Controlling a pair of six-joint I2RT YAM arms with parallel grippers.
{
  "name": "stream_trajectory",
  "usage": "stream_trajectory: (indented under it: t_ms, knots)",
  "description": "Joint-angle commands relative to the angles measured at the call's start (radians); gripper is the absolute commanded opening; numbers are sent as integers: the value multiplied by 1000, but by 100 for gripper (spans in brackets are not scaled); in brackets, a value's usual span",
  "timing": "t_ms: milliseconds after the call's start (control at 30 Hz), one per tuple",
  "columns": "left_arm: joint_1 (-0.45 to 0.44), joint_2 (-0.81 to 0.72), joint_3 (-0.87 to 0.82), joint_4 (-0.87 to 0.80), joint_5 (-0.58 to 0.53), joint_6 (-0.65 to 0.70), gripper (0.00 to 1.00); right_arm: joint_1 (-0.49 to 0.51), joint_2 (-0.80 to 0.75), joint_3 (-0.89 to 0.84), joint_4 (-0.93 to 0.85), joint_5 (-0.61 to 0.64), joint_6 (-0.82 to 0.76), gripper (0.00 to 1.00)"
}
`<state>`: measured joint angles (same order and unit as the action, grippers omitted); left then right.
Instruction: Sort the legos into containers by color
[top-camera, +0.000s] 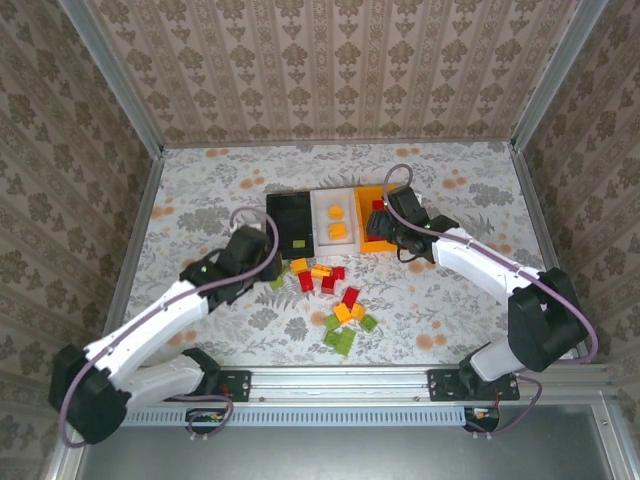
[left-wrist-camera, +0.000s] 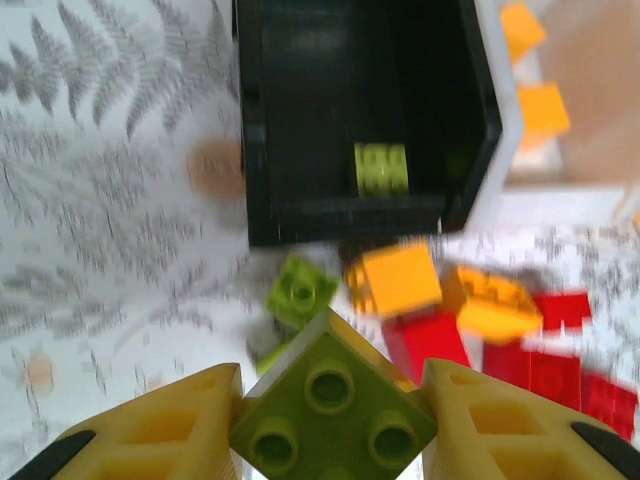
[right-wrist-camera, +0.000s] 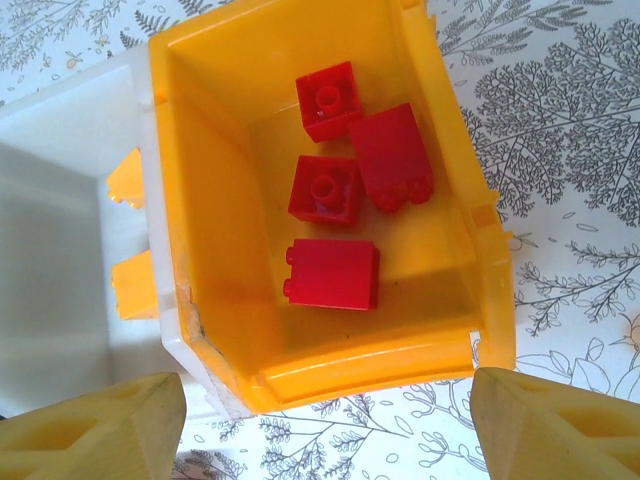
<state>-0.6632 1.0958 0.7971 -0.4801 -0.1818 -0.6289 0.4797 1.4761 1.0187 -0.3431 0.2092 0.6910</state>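
- Both arms reach out from the near edge of the surface (top-camera: 200, 200). The left arm (top-camera: 150, 330) stretches forward and inward. The right arm (top-camera: 500, 275) bends back toward the centre.
- Three joined bins sit mid-surface, a little toward the far edge: black bin (top-camera: 291, 225), then white bin (top-camera: 335, 218), then orange bin (right-wrist-camera: 200, 200).
- Left tool (left-wrist-camera: 330, 430) is clamped on a held lime brick (left-wrist-camera: 335, 405), studs up. It sits just short of the black bin's near wall, above the loose bricks.
- Right tool (right-wrist-camera: 330, 440) hangs over the orange bin's near end, its fingers wide apart with nothing between them.
- Black bin holds one green brick (left-wrist-camera: 381, 168), the white bin two orange-yellow bricks (top-camera: 338, 222), and the orange bin four red bricks (right-wrist-camera: 333, 273).
- Loose bricks (top-camera: 335, 290) in red, orange-yellow and lime lie scattered between the bins and the near edge.
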Motion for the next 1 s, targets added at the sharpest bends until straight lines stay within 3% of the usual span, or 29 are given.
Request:
stream_trajectory:
  t_ms: [0,367,500,600,733,900,967]
  knots:
    - [60,145,105,78,56,97,36,-1,-38,-22,-3,-1,13,76]
    - [121,588,448,105,101,167,38,-1,-105,-71,-13,1,16,76]
    - [132,654,485,107,113,163,60,-1,-132,-74,-36,-14,9,77]
    - [132,661,504,106,123,156,73,0,-156,-85,-41,-21,1,78]
    - [125,607,513,104,143,145,83,3,-182,-90,-62,-39,-10,78]
    - [90,443,447,115,168,126,99,33,-197,-103,-95,-79,-46,78]
    - [65,366,402,115,173,119,100,56,-197,-115,-110,-95,-65,78]
